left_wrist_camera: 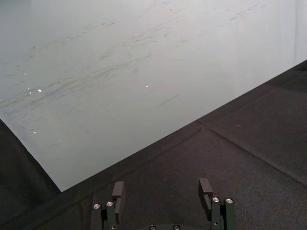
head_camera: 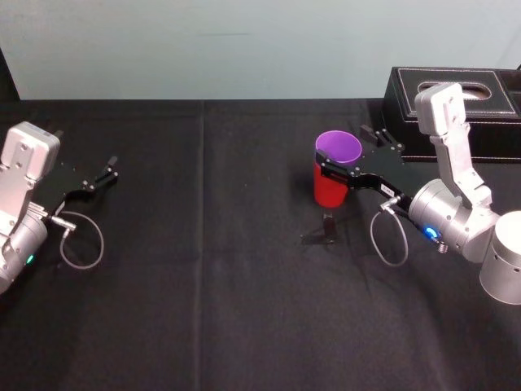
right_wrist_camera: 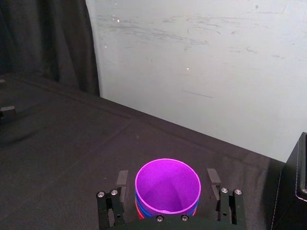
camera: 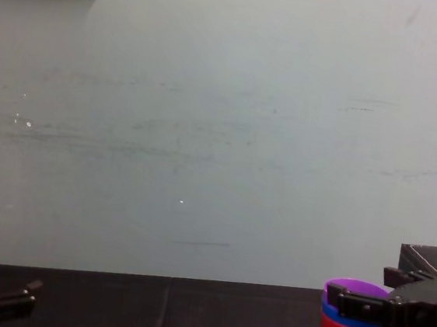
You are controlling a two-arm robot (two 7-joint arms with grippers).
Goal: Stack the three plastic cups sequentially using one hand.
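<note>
At two o'clock, purple cup (head_camera: 338, 147) sat nested in blue cup (camera: 343, 316) in red cup (head_camera: 328, 191). My right end effector (right_wrist_camera: 168, 178) straddled them, spread and gripping nothing, so stacking looked done. Left end effector (left_wrist_camera: 162, 189) parked spread at nine o'clock.

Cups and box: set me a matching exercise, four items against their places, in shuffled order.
Items:
1 purple cup
2 blue cup
3 red cup
4 box

Places:
A bottom of the stack, outermost
B far right of the table
C innermost, on top
D middle of the stack

Pairs: 1-C, 2-D, 3-A, 4-B.

The right gripper straddles the stack, open. The left gripper is parked at the left, open.
</note>
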